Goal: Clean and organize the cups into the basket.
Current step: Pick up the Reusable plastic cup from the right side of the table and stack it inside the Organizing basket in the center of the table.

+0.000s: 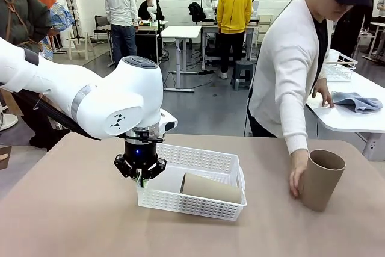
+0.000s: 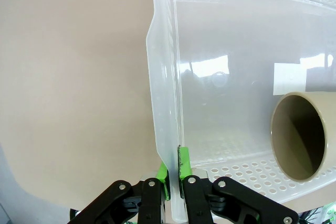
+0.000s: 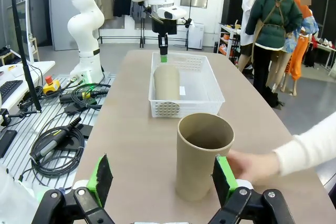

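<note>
- The basket (image 1: 192, 204) sits around the middle of the front view, slightly right of centre, flat on the tan table (image 1: 72, 221). In the right wrist view it's up in the middle of the frame (image 3: 168, 109).
- Inside it we've got one lying cup (image 1: 210, 188), tan, tipped on its side along the basket's near long wall. In the left wrist view its open mouth (image 2: 299, 135) faces us from the right edge of the frame.
- The other tan one, the upright cup (image 1: 322, 179), stands on the table at the lower right of the front view, well apart from the basket.
- The person's hand (image 1: 296, 176) rests against the left side of that cup.
- Left gripper (image 1: 141, 176): jaws pinched nearly closed on the basket's short end wall, one green pad on each side of the plastic (image 2: 173, 163).
- Right gripper (image 3: 163, 178): jaws spread wide, gripping nothing. The upright cup (image 3: 203, 156) stands just ahead, between the two pads. The pad at lower right looks very near the cup and the person's hand (image 3: 252, 165), but we can't tell if anything touches.
</note>
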Tool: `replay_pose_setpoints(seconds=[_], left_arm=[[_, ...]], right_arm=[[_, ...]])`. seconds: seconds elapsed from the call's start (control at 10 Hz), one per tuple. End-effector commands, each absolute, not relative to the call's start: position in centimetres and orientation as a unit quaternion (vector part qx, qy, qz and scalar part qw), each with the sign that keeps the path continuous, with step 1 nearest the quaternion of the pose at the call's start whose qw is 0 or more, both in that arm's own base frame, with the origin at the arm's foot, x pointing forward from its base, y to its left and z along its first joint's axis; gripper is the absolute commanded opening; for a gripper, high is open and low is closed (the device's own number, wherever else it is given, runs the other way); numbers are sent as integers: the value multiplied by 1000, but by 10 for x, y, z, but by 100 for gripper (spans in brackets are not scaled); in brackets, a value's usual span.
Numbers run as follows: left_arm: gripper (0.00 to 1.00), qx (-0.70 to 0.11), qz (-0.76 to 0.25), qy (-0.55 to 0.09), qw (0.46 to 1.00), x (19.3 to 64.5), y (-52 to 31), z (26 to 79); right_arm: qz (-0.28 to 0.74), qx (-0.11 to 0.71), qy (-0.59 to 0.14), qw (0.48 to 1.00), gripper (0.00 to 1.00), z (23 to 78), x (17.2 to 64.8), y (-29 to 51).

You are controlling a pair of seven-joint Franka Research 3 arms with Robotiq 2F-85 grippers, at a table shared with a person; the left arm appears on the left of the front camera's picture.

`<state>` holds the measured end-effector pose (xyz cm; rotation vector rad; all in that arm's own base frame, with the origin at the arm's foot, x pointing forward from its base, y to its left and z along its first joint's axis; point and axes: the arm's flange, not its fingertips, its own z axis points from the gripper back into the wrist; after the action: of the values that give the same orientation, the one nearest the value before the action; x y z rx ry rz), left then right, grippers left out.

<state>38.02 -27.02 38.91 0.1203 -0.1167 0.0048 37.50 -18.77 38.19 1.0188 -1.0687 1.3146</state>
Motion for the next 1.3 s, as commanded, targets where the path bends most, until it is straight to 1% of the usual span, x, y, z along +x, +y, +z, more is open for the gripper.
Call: replay_pose_setpoints(seconds=[0.0, 0.2, 0.3, 0.4, 0.5, 0.7, 1.2], left_arm=[[0, 61, 10, -63, 996, 380, -272, 390], [0, 61, 10, -63, 996, 380, -272, 390], [0, 61, 10, -63, 996, 380, -272, 390], [0, 61, 10, -63, 996, 380, -272, 390], [0, 61, 10, -63, 996, 380, -272, 390], [0, 61, 10, -63, 996, 380, -272, 390], [0, 61, 10, -63, 996, 380, -272, 390]], right_arm=[[558, 429, -450, 550, 100, 384, 374, -187], [555, 430, -452, 550, 100, 382, 375, -188], [586, 407, -423, 559, 100, 375, 376, -174], [597, 397, -399, 571, 100, 360, 398, -160], [596, 407, -380, 578, 100, 347, 412, -155], [588, 407, -368, 594, 100, 325, 437, -147], [578, 408, -336, 622, 100, 293, 470, -129]])
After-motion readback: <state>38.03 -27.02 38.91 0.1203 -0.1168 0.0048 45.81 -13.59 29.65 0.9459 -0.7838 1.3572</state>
